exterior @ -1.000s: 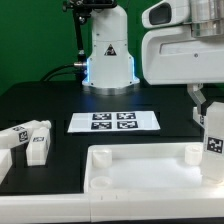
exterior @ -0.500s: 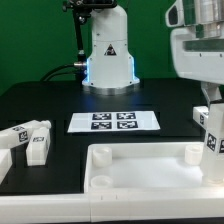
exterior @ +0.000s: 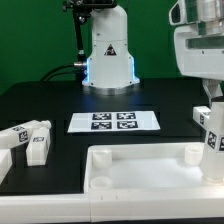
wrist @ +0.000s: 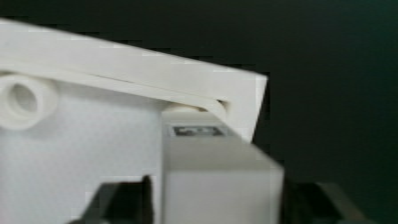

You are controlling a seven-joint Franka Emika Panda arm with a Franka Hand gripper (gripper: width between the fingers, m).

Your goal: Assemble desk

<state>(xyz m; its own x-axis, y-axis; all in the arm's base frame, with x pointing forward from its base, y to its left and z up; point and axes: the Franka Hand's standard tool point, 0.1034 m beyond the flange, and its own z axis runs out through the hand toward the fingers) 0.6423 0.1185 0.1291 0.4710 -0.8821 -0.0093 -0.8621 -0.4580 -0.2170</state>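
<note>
The desk top point(exterior: 140, 168), a wide white rimmed slab, lies at the front of the black table. My gripper point(exterior: 213, 108) is at the exterior view's right, shut on a white square-section leg point(exterior: 212, 140) with a tag on it. It holds the leg upright at the top's right-hand corner. In the wrist view the leg point(wrist: 222, 170) sits between my two dark fingers point(wrist: 125, 202), against the corner of the top point(wrist: 107, 130), beside a round hole point(wrist: 22, 100). Whether the leg touches the top I cannot tell. Loose tagged legs point(exterior: 30, 140) lie at the exterior view's left.
The marker board point(exterior: 114, 121) lies flat in the middle of the table, behind the desk top. The robot's white base point(exterior: 108, 55) stands at the back, with a green wall behind it.
My gripper with the leg has turned in place over the first half second, then has held nearly still. The desk top and loose legs have not moved.
</note>
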